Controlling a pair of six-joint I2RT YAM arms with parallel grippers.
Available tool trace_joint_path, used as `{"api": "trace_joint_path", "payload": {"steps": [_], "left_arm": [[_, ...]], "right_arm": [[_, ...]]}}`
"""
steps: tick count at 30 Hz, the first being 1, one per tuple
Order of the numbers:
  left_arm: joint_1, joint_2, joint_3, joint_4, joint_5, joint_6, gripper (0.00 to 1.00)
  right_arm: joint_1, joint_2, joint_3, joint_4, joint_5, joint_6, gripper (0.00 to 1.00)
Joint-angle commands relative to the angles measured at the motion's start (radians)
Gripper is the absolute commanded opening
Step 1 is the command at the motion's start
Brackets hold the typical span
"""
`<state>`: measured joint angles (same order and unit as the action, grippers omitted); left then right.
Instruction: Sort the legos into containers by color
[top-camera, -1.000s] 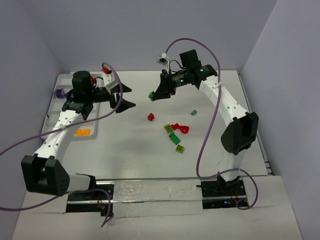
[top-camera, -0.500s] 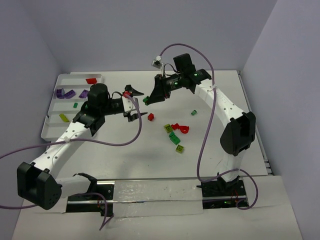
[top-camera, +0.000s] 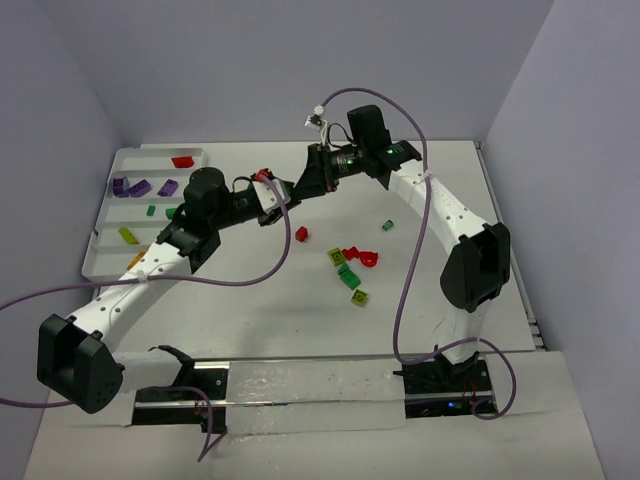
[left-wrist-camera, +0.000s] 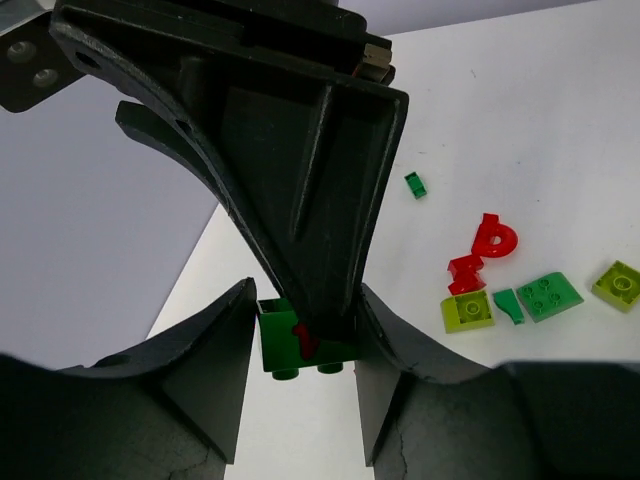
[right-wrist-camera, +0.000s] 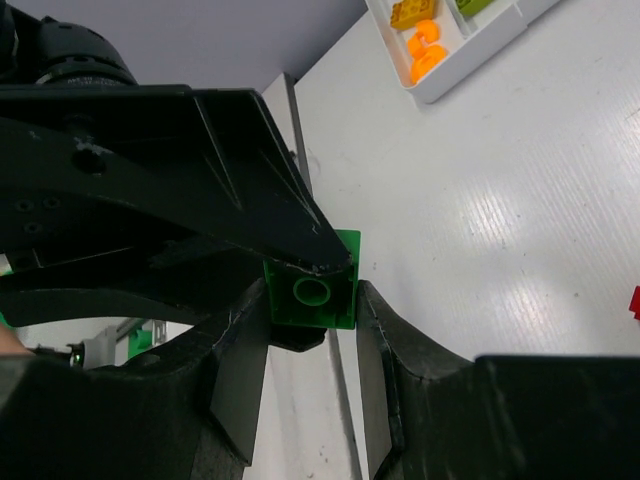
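right tool (right-wrist-camera: 311, 305) grasping green lego (right-wrist-camera: 313, 291), left tool (left-wrist-camera: 305, 335) flanking it, its grip cannot be told

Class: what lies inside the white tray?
A red brick, purple bricks, a green brick, a lime brick and orange pieces show; the left arm hides the rest.

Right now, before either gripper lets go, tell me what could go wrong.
1. Dropped handover: the green brick sits between the fingers of the right gripper, and the left gripper flanks it closely, but whether the left one has a hold cannot be confirmed. An early release would likely drop it onto the table, outside the tray.
2. Collision: both sets of fingers crowd around one tiny brick, so a small misalignment could knock it loose.
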<state>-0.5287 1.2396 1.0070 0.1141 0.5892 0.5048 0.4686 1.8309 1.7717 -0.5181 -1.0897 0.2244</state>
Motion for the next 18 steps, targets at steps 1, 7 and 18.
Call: {"api": "trace_joint_path", "payload": {"steps": [1,7,18], "left_arm": [[-0.007,0.010,0.032,0.013,-0.048,-0.066,0.47],[-0.008,-0.001,0.023,-0.033,-0.080,-0.060,0.08],[0.136,-0.089,-0.052,-0.250,-0.120,-0.114,0.00]], "right_arm": [[-0.008,-0.063,-0.001,0.057,-0.015,0.025,0.00],[-0.016,-0.066,-0.004,0.059,-0.013,0.028,0.02],[-0.162,-0.064,0.050,0.013,0.101,-0.047,1.00]]}}
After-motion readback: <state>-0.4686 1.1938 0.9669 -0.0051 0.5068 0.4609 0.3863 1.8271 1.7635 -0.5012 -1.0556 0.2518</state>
